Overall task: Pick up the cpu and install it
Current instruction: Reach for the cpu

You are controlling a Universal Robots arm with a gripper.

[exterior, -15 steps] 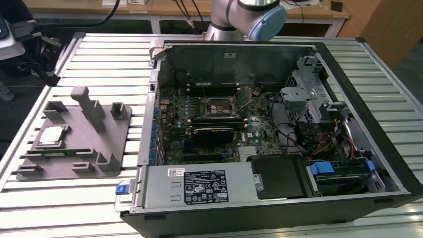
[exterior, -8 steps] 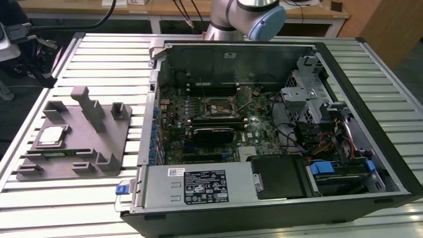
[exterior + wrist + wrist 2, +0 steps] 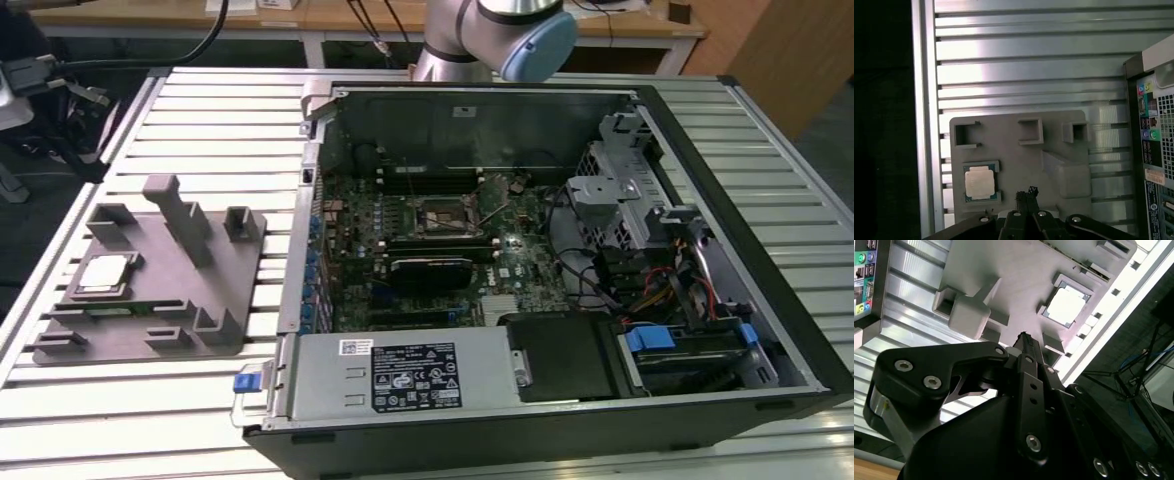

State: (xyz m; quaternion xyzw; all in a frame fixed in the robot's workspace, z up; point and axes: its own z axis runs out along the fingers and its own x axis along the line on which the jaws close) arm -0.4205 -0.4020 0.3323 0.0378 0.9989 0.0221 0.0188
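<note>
**CPU IN TRAY RECESS; GRIPPER CLOSED, EMPTY**

Exterior view: the cpu lies flat in a square recess of the grey tray, near the tray edge that runs along the table's outer edge. The open computer case stands just beside the tray, motherboard exposed. The arm rises at the table's far edge.

Second wrist view: the gripper has its fingers pressed together with nothing between them. It is over the tray. The cpu is well below the tips.

First wrist view: the gripper is closed and empty. The cpu sits level in its recess, well below the fingertips and untouched.
</note>
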